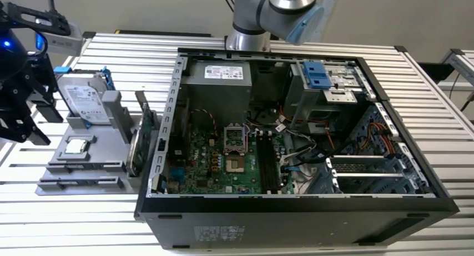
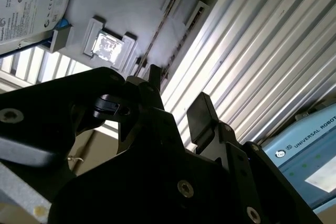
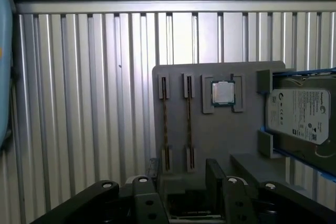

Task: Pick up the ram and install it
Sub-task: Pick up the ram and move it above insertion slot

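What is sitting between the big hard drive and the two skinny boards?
The small square processor chip, in its gray holder, seen in the first wrist view.

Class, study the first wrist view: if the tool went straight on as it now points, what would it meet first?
Probably the ram stick nearer the processor chip, standing on edge in the gray tray: the open tool lines up roughly with its end. Depth is unclear; the tray might come first.

The exterior view looks down on computer case (image 1: 296, 222) and grey tray (image 1: 81, 168); both wrist views face that tray nearer.
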